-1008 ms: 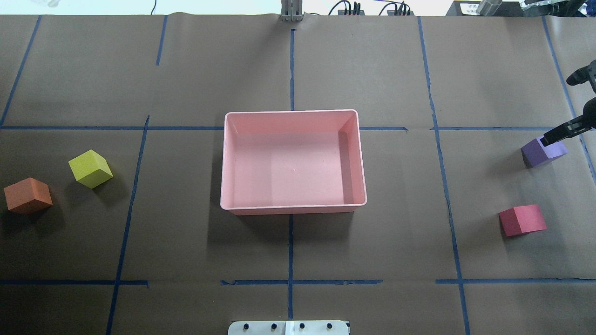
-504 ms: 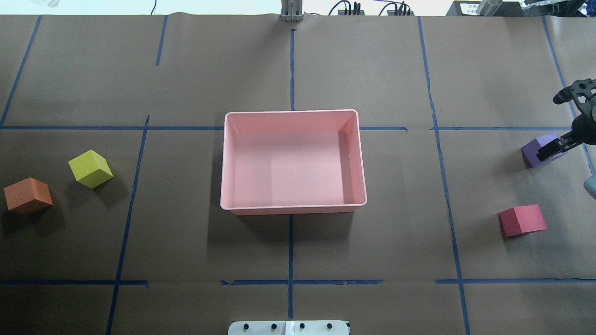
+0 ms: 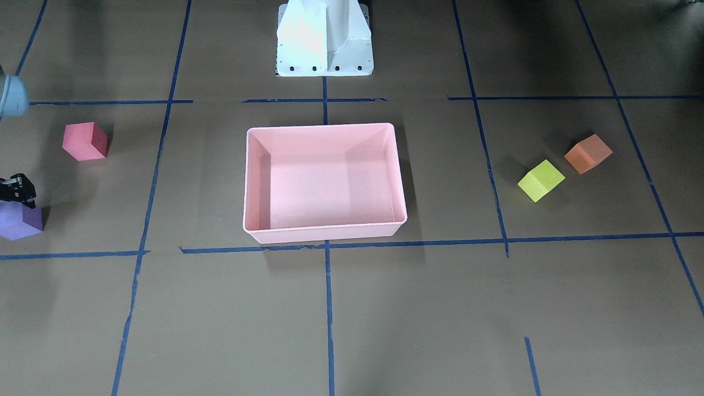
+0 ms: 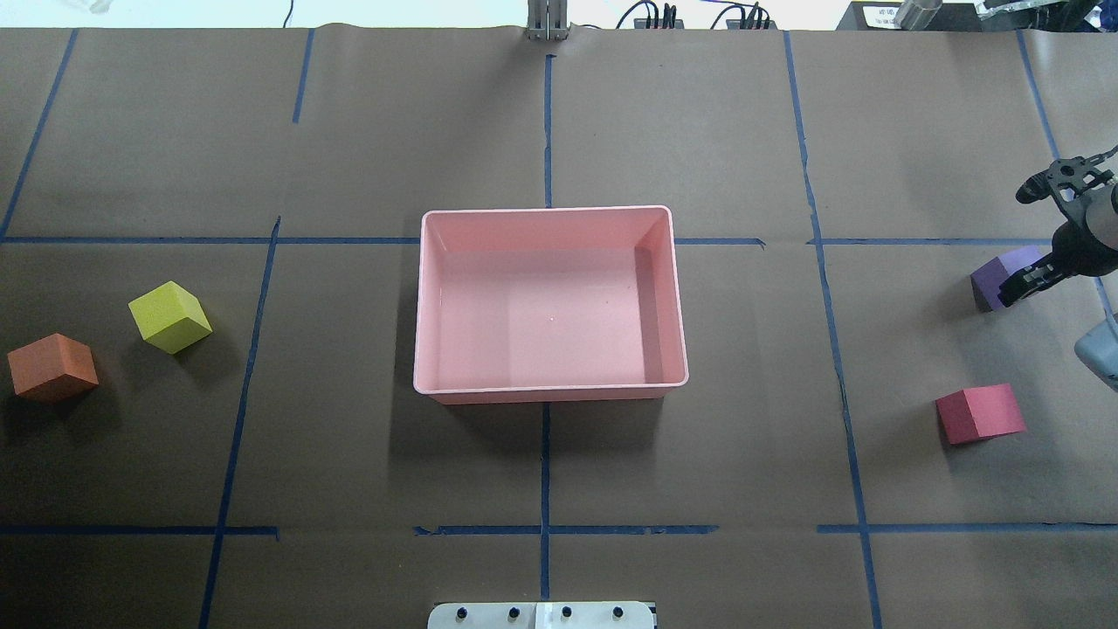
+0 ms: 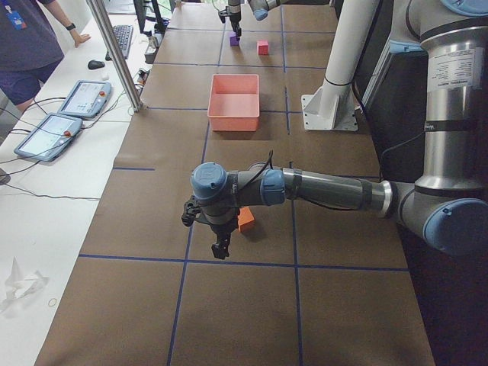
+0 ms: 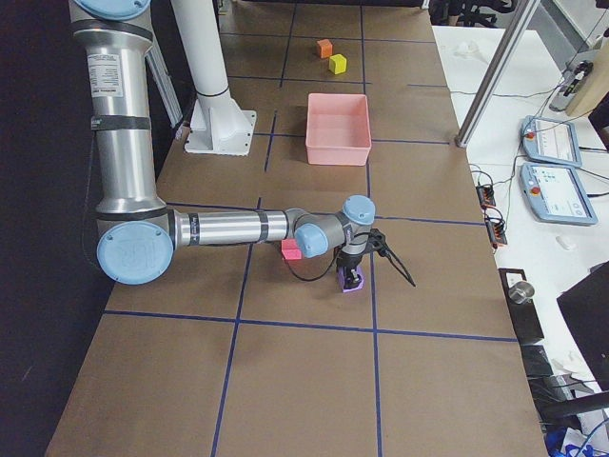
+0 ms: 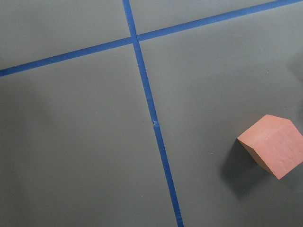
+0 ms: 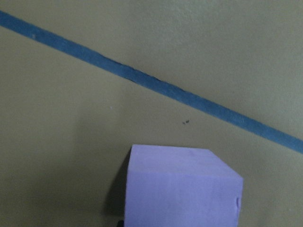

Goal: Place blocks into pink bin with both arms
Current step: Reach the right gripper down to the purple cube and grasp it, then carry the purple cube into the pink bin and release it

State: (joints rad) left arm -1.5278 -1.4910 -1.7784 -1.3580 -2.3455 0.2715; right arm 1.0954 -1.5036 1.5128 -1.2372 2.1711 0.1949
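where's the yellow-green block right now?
Overhead view, left half: the yellow-green block sits just up-right of the orange block, not touching it, and well left of the pink bin.

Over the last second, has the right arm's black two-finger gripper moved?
Yes. In the overhead view the right gripper has shifted left, towards the light-pink plastic bin, reaching further across the purple foam cube.
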